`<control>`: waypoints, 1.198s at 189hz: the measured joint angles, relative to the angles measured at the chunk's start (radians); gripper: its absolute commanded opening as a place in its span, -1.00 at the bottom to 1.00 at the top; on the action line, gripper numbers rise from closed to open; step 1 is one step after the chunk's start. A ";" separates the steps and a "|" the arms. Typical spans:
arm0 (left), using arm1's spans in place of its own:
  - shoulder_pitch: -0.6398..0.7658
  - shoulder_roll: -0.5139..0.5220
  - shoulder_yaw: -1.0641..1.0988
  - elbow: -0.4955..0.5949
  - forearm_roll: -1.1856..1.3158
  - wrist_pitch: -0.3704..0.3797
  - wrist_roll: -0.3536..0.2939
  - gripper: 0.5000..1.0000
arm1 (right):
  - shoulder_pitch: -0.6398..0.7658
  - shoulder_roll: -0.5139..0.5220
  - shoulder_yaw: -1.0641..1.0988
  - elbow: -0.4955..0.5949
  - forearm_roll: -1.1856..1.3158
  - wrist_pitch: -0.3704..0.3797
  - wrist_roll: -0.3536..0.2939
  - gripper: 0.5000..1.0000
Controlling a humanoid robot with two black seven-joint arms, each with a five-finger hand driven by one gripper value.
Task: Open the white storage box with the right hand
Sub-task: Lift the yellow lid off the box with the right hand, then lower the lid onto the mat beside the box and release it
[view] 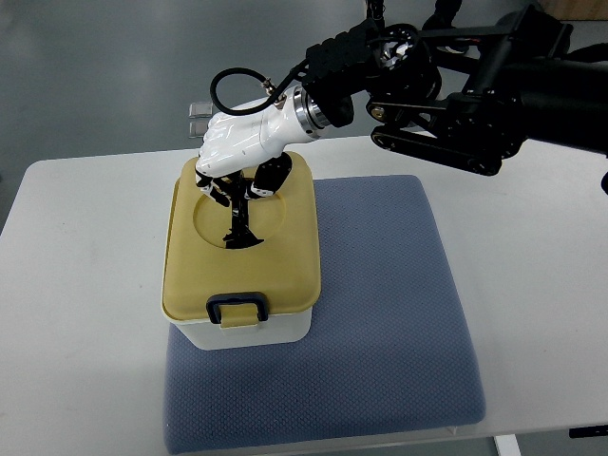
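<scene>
Fingers (239, 195) of the right hand (237, 142) point down into the round hollow of the yellow lid (285, 256), but whether they grip it cannot be told. The white storage box (249, 332) stands left of the frame centre, on the left part of the blue mat (380, 285) on the white table (76, 285). I judge the lid is still closed. You should first release the dark latch (237, 308) at the lower edge, then lift slowly so the box does not slide.

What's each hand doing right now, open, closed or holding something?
Right hand: over the far end of the storage box lid, fingers pointing down at it; a grasp cannot be told.
Left hand: not in view.
</scene>
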 measured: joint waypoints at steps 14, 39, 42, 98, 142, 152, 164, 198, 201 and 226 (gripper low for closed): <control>0.000 0.000 0.000 0.000 0.000 0.000 0.000 1.00 | 0.005 -0.004 0.008 0.000 0.003 -0.001 0.002 -1.00; 0.000 0.000 0.000 0.000 0.000 0.000 0.000 1.00 | 0.019 -0.026 0.035 0.000 0.010 -0.001 0.004 -1.00; 0.000 0.000 0.000 0.000 0.000 0.000 0.000 1.00 | 0.021 -0.031 0.040 0.000 0.011 0.001 0.004 -1.00; 0.000 0.000 0.000 0.000 0.000 0.000 0.000 1.00 | 0.049 -0.228 0.098 0.021 0.051 0.014 0.041 -1.00; 0.000 0.000 0.000 0.000 0.000 0.000 -0.001 1.00 | 0.003 -0.430 0.090 0.055 0.070 0.006 0.068 -1.00; 0.000 0.000 0.000 0.000 0.000 0.000 0.000 1.00 | -0.023 -0.470 0.088 0.056 0.070 0.003 0.070 -1.00; 0.000 0.000 0.000 0.000 0.000 0.000 -0.001 1.00 | -0.058 -0.513 0.086 0.056 0.070 -0.001 0.070 -1.00; 0.000 0.000 0.000 0.000 0.000 0.000 -0.001 1.00 | -0.172 -0.592 0.073 0.051 0.066 -0.075 0.070 -1.00; 0.000 0.000 0.000 0.000 0.000 0.000 -0.001 1.00 | -0.180 -0.595 0.070 0.050 0.066 -0.085 0.070 -1.00; 0.000 0.000 0.000 0.000 0.000 0.000 0.000 1.00 | -0.237 -0.607 0.023 0.042 0.070 -0.166 0.070 -1.00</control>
